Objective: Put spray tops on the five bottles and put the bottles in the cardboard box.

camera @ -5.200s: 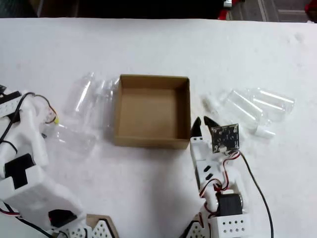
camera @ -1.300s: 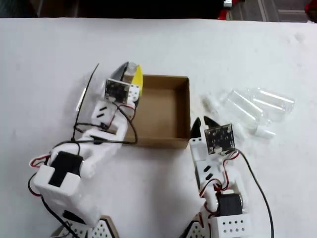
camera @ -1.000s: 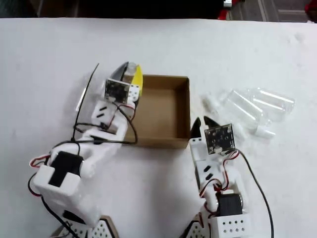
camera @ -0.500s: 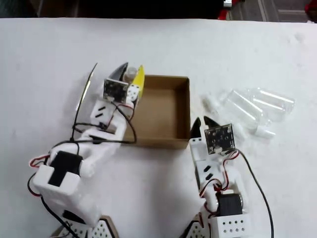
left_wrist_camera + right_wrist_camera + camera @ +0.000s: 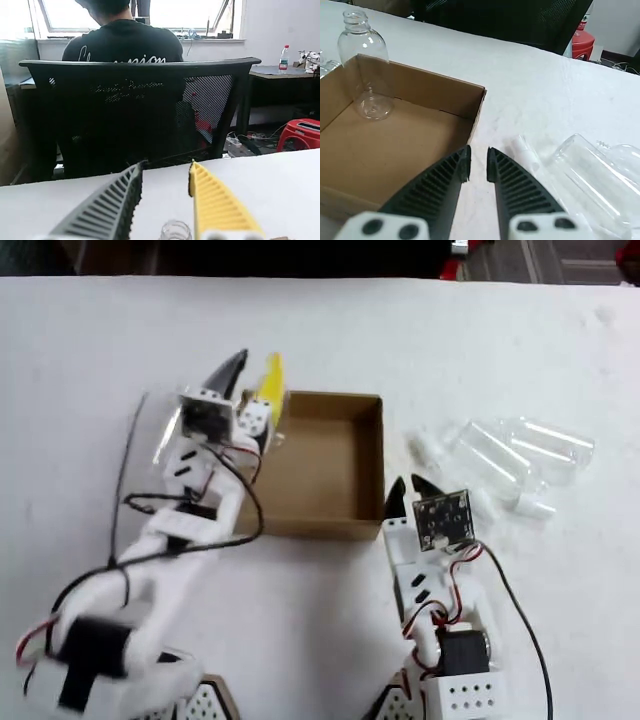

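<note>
Upper-left corner of cardboard box (image 5: 320, 470): bottle (image 5: 362, 50) upright inside, left end effector (image 5: 257, 362) spread above its neck. Right end effector (image 5: 406, 480) slightly parted, empty, just beside box's lower-right corner. Loose bottles (image 5: 520, 455) lie farther right on tabletop (image 5: 400, 330).

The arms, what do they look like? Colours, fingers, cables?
Both are white plastic with black motors and red, black and white cables. The left gripper has one dark grey ridged finger and one yellow; the right gripper has two black ridged fingers and a small circuit board behind them.
</note>
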Robot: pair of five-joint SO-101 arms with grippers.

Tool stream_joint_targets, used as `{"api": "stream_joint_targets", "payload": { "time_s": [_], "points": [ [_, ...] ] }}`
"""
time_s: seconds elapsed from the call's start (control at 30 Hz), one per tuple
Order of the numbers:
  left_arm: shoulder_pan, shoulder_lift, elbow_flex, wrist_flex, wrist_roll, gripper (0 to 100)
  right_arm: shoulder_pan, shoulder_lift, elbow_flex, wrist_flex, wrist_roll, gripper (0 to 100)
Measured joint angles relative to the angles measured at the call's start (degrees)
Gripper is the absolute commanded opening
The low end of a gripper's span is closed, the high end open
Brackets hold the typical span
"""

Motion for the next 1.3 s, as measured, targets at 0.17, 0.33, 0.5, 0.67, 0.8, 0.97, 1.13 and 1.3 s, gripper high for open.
{"api": "stream_joint_targets", "payload": {
  "time_s": [0.17, 0.33, 0.5, 0.67, 0.8, 0.97, 1.13, 1.3],
  "points": [
    [-2.11, -16.35, -1.32, 20.75, 4.13, 14, 0.0, 0.0, 0.0, 0.0, 0.0, 4.3],
    [-5.36, -28.48, -12.48, 52.13, 4.48, 14, 0.0, 0.0, 0.0, 0.0, 0.0, 4.3],
    [-9.49, -28.57, -29.1, 83.25, 4.22, 14, 0.0, 0.0, 0.0, 0.0, 0.0, 4.3],
    [-13.89, -20.75, -41.14, 102.33, -5.89, 14, 0.0, 0.0, 0.0, 0.0, 0.0, 4.3],
    [-17.93, -10.64, -49.14, 112.44, -14.59, 14, 0.0, 0.0, 0.0, 0.0, 0.0, 4.3],
    [-24.97, 1.32, -59.96, 122.2, -22.95, 14, 0.0, 0.0, 0.0, 0.0, 0.0, 4.3],
    [-29.8, 9.93, -66.81, 129.32, -22.33, 14, 0.0, 0.0, 0.0, 0.0, 0.0, 4.3],
    [-30.86, 16.18, -70.24, 132.92, -18.99, 14, 0.0, 0.0, 0.0, 0.0, 0.0, 4.3]
  ]
}}
